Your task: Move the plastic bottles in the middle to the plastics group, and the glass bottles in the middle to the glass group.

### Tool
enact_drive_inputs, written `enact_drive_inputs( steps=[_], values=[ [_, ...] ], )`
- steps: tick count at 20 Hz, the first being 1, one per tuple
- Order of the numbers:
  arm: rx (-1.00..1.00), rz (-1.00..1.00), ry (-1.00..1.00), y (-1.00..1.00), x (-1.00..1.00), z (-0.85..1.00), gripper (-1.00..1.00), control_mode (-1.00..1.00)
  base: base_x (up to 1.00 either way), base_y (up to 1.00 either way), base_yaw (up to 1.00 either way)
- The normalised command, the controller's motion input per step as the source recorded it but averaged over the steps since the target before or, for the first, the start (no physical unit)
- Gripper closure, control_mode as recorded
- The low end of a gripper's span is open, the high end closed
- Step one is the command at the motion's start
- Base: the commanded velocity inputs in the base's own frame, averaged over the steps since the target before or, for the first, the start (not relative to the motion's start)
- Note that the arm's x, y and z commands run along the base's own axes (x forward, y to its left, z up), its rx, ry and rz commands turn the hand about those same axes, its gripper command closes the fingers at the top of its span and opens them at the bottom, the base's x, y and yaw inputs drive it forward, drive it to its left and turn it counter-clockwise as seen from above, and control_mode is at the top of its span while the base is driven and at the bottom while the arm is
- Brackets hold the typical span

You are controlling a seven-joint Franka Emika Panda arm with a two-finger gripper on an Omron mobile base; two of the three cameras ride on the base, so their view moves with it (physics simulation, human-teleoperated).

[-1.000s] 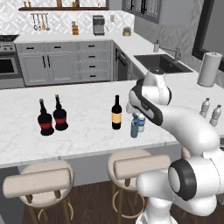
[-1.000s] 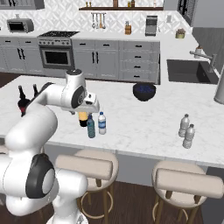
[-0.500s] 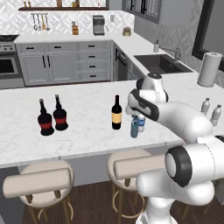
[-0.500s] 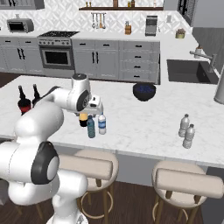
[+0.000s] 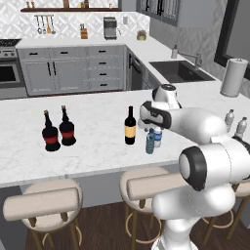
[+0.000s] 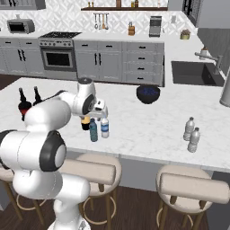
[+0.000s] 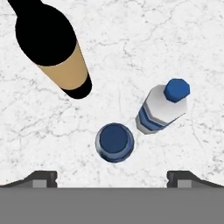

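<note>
White veined marble counter [image 7: 144,48]; dark glass wine bottle [image 7: 50,46].

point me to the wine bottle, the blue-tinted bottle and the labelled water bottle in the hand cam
wine bottle [image 7: 59,57], hand view, on the tan label band.
blue-tinted bottle [image 7: 114,141], hand view, on its blue cap seen from above.
labelled water bottle [image 7: 162,107], hand view, on the pale shoulder below the cap.

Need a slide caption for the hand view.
Open gripper above blue-tinted bottle, labelled bottle and wine bottle alongside.
</note>
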Motion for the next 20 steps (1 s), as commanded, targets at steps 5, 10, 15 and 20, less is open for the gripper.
enact_drive_inputs(
  steps=[5,10,15,20],
  values=[
    [0.00,0.00,0.01,0.00,0.00,-0.20,-1.00,-1.00,0.00,0.00,0.00],
    [0.00,0.00,0.00,0.01,0.00,-0.21,-1.00,-1.00,0.00,0.00,0.00],
    [0.00,0.00,0.00,0.00,0.07,-0.23,-1.00,-1.00,0.00,0.00,0.00],
    [0.00,0.00,0.00,0.09,0.08,-0.13,-1.00,-1.00,0.00,0.00,0.00]
  ],
)
